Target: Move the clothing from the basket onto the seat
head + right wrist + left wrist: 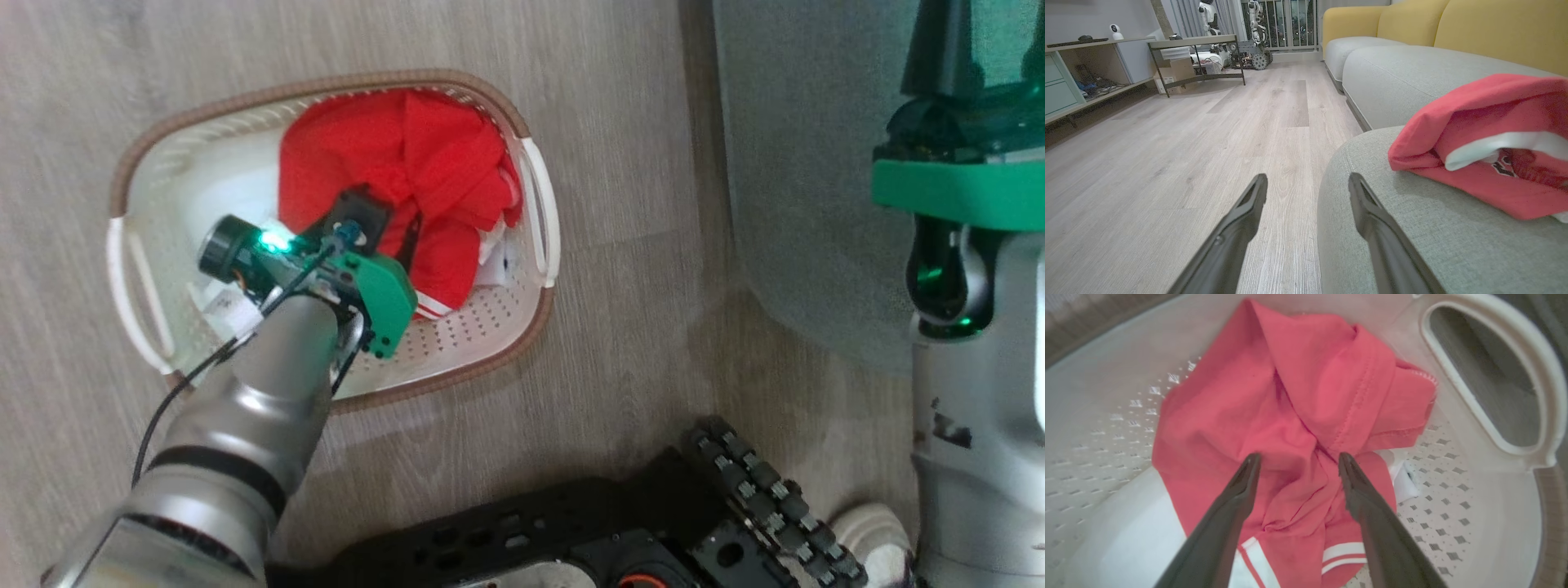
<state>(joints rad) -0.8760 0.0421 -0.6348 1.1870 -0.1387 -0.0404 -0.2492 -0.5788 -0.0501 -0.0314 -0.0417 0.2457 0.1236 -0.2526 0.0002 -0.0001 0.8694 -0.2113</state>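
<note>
While the left fingers (1229, 514) hover wide open and empty over the red clothing (1290, 396) in the basket (1494, 522), one garment (1474, 122) already lies on the seat (1412, 253); next they should descend and pinch a fold.

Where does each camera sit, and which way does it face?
Head view: on the head, looking down at the oval white perforated plastic basket; silver left forearm shows.
Left wrist view: on the left wrist, looking into that basket at red fabric clothing; open left pincer shows.
Right wrist view: on the right wrist, looking level along the grey-green fabric seat; open right pincer shows.
Shared: first two show basket and clothing.
</note>
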